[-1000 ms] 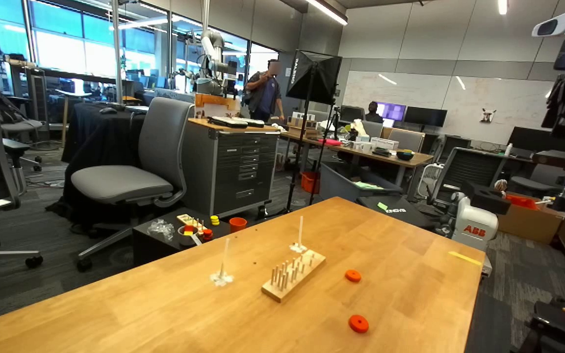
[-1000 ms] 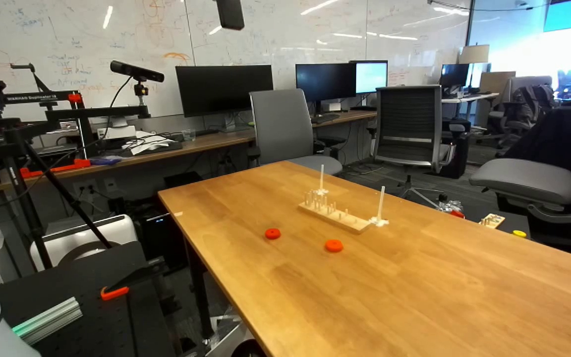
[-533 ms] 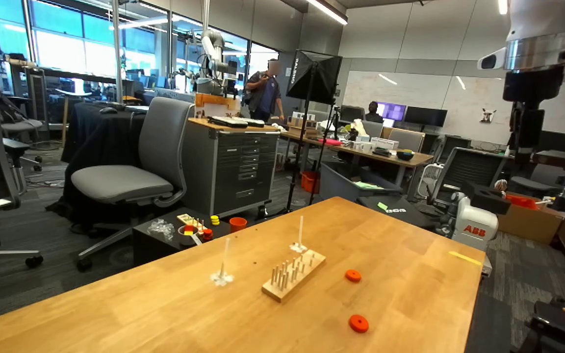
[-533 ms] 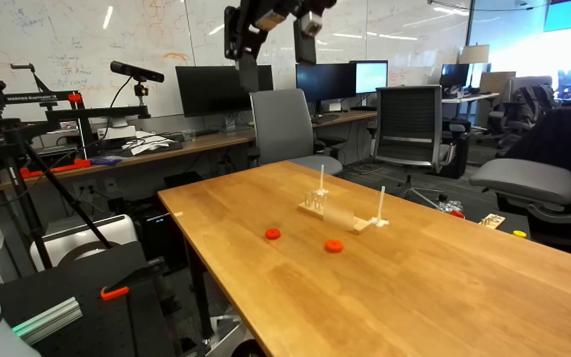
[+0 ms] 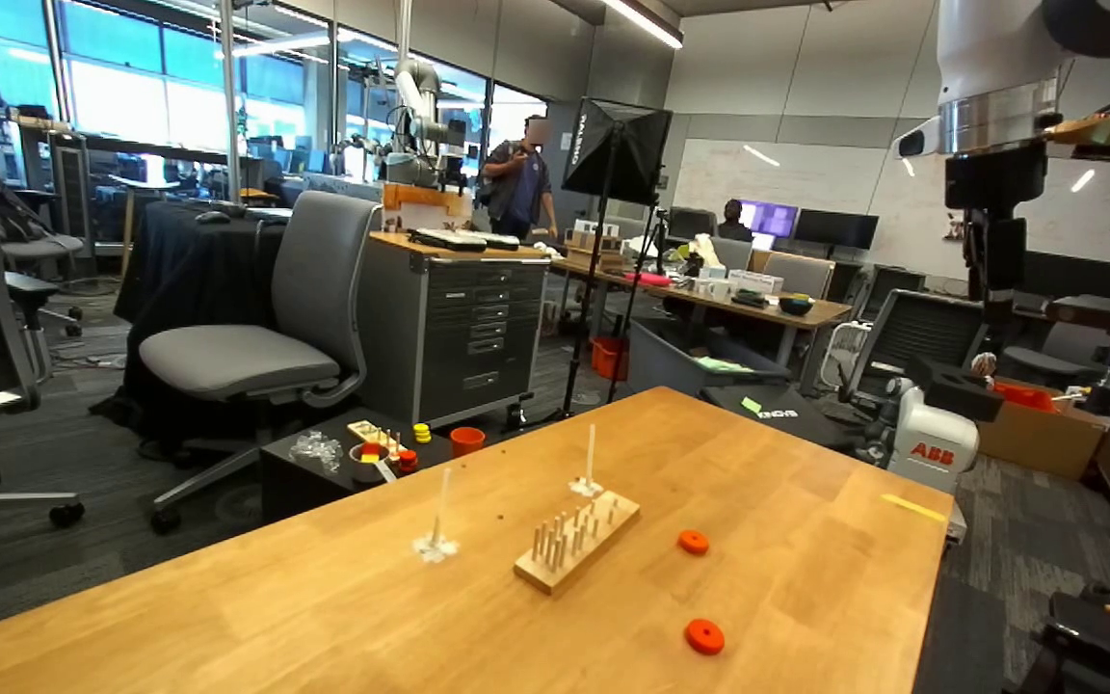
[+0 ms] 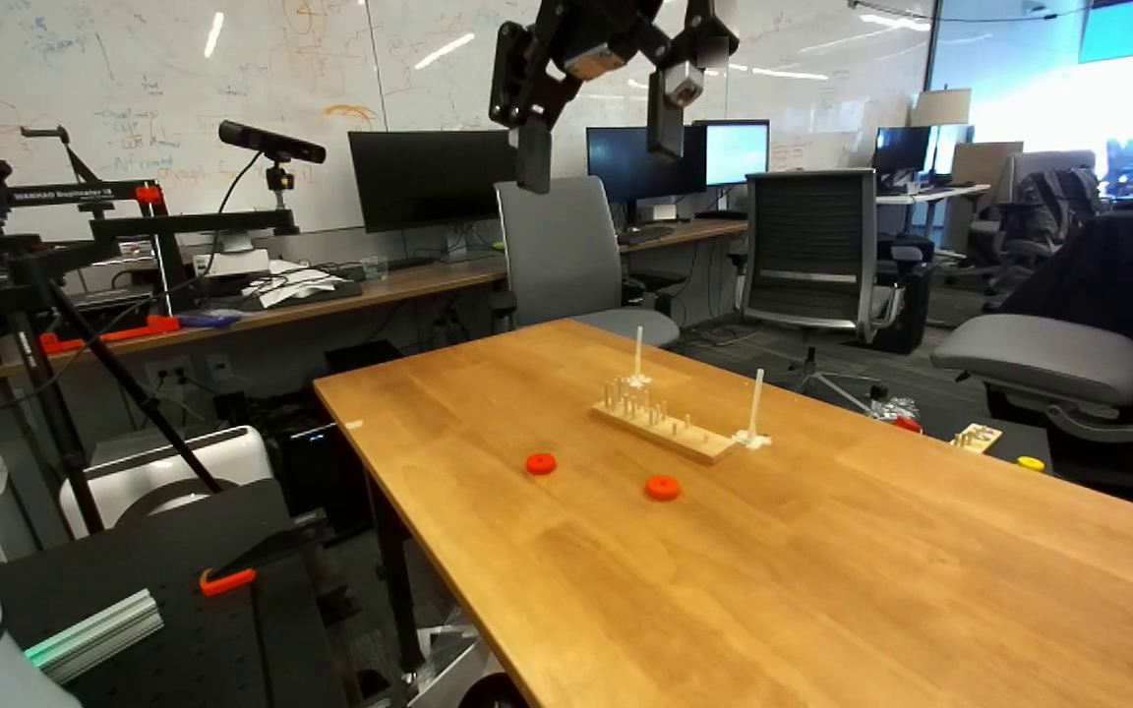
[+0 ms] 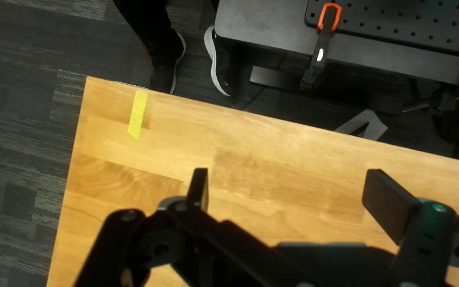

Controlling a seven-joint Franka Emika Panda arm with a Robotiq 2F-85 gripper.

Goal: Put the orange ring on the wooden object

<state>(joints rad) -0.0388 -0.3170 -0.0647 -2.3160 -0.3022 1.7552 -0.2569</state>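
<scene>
Two alike orange rings lie flat on the table, one [image 5: 694, 543] farther back and one [image 5: 705, 636] nearer in an exterior view; both also show in an exterior view, as one ring [image 6: 541, 463] and another ring [image 6: 663, 487]. The wooden base with thin upright pegs [image 5: 590, 545] lies beside them; its pegs carry no ring. The base also shows in an exterior view [image 6: 665, 429]. My gripper [image 6: 599, 169] is open and empty, high above the table. In the wrist view the open gripper [image 7: 287, 173] has only bare tabletop between its fingers; rings and base are out of that view.
Two lone pale sticks, one [image 5: 439, 511] and another [image 5: 592, 458], stand upright near the base. Yellow tape [image 7: 137, 115] marks a table corner. A black bench [image 7: 261, 24] with clamps stands beyond the table edge, with a person's feet [image 7: 169, 59] near it.
My arm has swung in over the table, the gripper coming into fuller view and lower. It has moved left in one exterior view and right in another. Rings and base have not moved.
</scene>
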